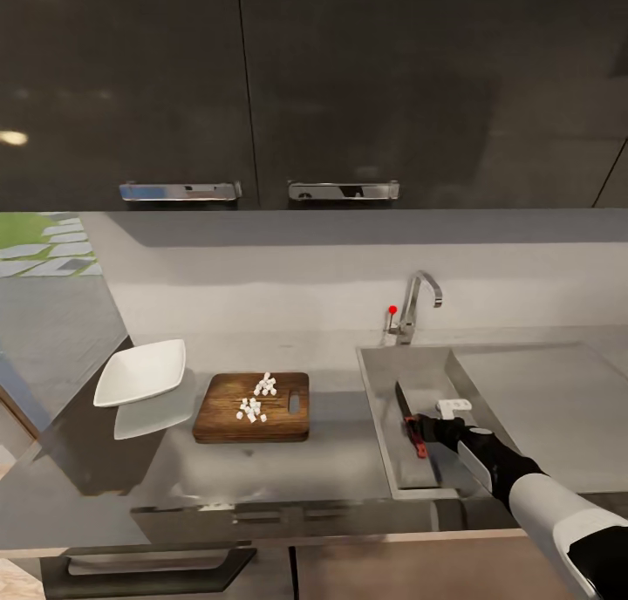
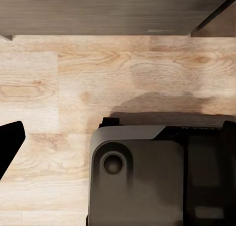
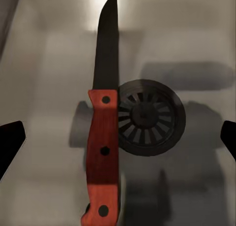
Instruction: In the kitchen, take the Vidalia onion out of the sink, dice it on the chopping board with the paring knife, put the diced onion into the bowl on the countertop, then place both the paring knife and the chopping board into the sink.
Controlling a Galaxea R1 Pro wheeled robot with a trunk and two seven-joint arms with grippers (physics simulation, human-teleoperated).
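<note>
The paring knife (image 1: 412, 419) lies in the sink (image 1: 381, 382), red handle toward me, dark blade pointing to the back wall. In the right wrist view the knife (image 3: 103, 137) rests beside the round drain (image 3: 152, 118). My right gripper (image 1: 429, 429) hovers just above it, open, with its fingertips (image 3: 11, 143) far apart and off the handle. The dark-brown chopping board (image 1: 225, 419) sits on the countertop (image 1: 336, 465) left of the sink, with several pale onion dice (image 1: 257, 399) on it. The white bowl (image 1: 141, 371) stands empty to the board's left.
The chrome tap (image 1: 419, 299) with its red knob stands behind the basin, and the flat drainboard (image 1: 549, 408) lies to its right. Dark wall cabinets hang overhead. The left wrist view looks down at wooden floor (image 2: 123, 73) and my dark base (image 2: 142, 181), with one fingertip (image 2: 10, 143) at the edge.
</note>
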